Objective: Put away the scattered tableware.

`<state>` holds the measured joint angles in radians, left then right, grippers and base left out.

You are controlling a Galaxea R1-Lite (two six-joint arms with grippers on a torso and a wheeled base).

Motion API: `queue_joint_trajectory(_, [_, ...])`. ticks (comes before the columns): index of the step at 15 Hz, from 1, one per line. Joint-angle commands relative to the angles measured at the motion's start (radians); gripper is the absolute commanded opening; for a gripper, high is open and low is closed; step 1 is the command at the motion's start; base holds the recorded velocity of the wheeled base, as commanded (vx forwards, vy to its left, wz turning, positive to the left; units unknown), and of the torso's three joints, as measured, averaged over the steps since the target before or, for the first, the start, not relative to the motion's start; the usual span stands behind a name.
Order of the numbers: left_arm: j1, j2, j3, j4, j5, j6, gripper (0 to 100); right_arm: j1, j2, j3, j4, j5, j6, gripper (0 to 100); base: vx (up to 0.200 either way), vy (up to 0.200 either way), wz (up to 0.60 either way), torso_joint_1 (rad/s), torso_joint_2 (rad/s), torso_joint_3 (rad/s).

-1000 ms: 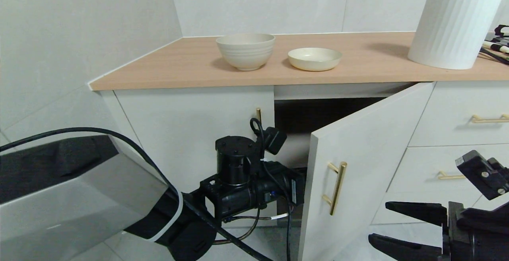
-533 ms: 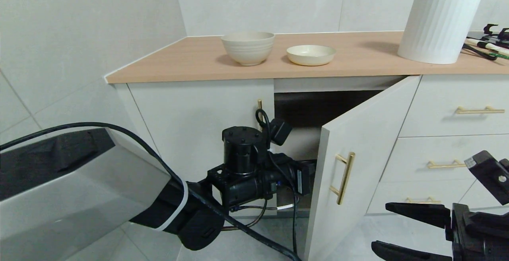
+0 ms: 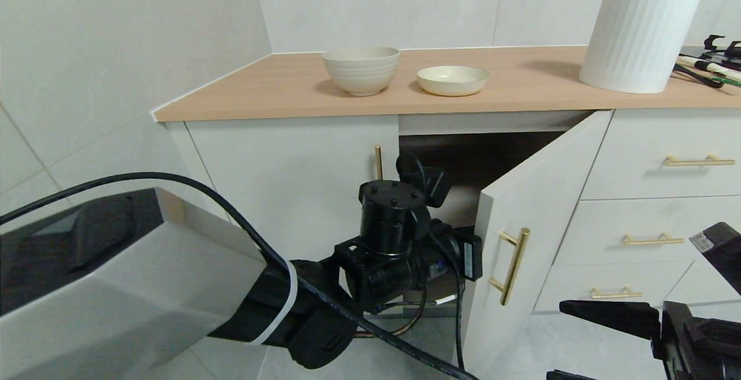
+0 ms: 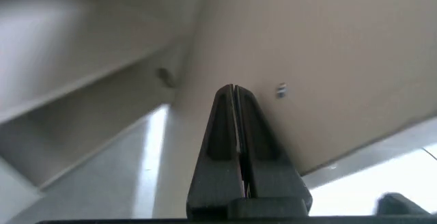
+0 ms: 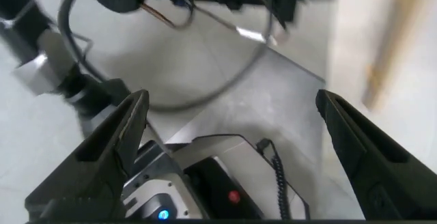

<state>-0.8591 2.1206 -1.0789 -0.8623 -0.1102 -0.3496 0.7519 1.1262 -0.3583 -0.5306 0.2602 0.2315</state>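
Down at the cupboard opening, the left gripper (image 4: 233, 93) is clenched tight, its two fingers pressed flat together with nothing between them. Its tips sit close to a pale panel, and I can't tell whether they touch it. From the head view, that arm's wrist fills the gap beside the cupboard door (image 3: 532, 212), which stands swung open.

Now the tableware: both pieces are well above the left gripper, up on the wooden counter (image 3: 278, 93). The bowl (image 3: 360, 70) stands upright above and to the left of it. The shallow dish (image 3: 452, 80) rests just beside the bowl, on the side toward the right gripper, and there's a clear gap between the two.

Over to the right gripper (image 3: 584, 345): it hangs low, on the outer face of that open door, and it's released, fingers spread wide and holding nothing. The door's brass handle (image 3: 510, 265) is a little above it, between it and the left gripper. Drawers (image 3: 654, 163) with matching pulls rise above it. Higher up, on the counter above it, stands a ribbed white container (image 3: 642, 29), with a few utensils (image 3: 709, 67) lying next to that at the far edge.
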Motion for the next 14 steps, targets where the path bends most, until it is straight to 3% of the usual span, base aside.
queue_joint_trajectory(1, [-0.113,-0.054,-0.001,0.013,-0.006,-0.002,0,0.037,-0.043,0.002,-0.002,0.002,0.000,100,0.000,0.000,0.00,0.000,0.00,0.000])
queue_joint_trajectory(3, [-0.255,-0.136,0.008,0.052,-0.106,-0.012,0,0.060,-0.114,0.007,-0.002,0.085,-0.003,100,0.000,0.000,0.00,0.000,0.00,0.000])
queue_joint_trajectory(4, [-0.267,-0.163,0.042,0.063,-0.161,-0.020,0,0.058,-0.141,0.009,0.000,0.139,-0.004,100,0.000,0.000,0.00,0.000,0.00,0.000])
queue_joint_trajectory(5, [-0.241,-0.159,0.053,0.059,-0.171,-0.020,0,0.053,-0.146,0.013,0.000,0.145,-0.006,100,0.000,0.000,0.00,0.000,0.00,0.000])
queue_joint_trajectory(6, [-0.181,-0.149,0.060,0.057,-0.163,-0.020,0,0.053,-0.144,0.012,0.000,0.143,-0.006,100,0.000,0.000,0.00,0.000,0.00,0.000])
queue_joint_trajectory(7, [-0.166,-0.146,0.063,0.057,-0.160,-0.020,0,0.053,-0.141,0.012,0.000,0.142,-0.006,100,0.000,0.000,0.00,0.000,0.00,0.000])
queue_joint_trajectory(8, [-0.092,-0.146,0.091,0.054,-0.147,-0.020,0,0.040,-0.131,0.009,0.000,0.136,-0.006,100,0.000,0.000,0.00,0.000,0.00,0.000])
queue_joint_trajectory(10, [-0.006,-0.171,0.140,0.052,-0.120,-0.019,0,0.014,-0.100,0.001,0.000,0.120,-0.006,100,0.000,0.000,0.00,0.000,0.00,0.000])
queue_joint_trajectory(12, [0.091,-0.240,0.215,0.052,-0.095,-0.016,0,0.003,-0.031,-0.016,0.000,0.033,-0.006,100,0.000,0.000,0.00,0.000,0.00,0.000])
queue_joint_trajectory(14, [0.181,-0.344,0.306,0.063,-0.094,-0.016,0,0.003,0.064,-0.037,-0.002,-0.136,-0.006,100,0.000,0.000,0.00,0.000,0.00,0.000])
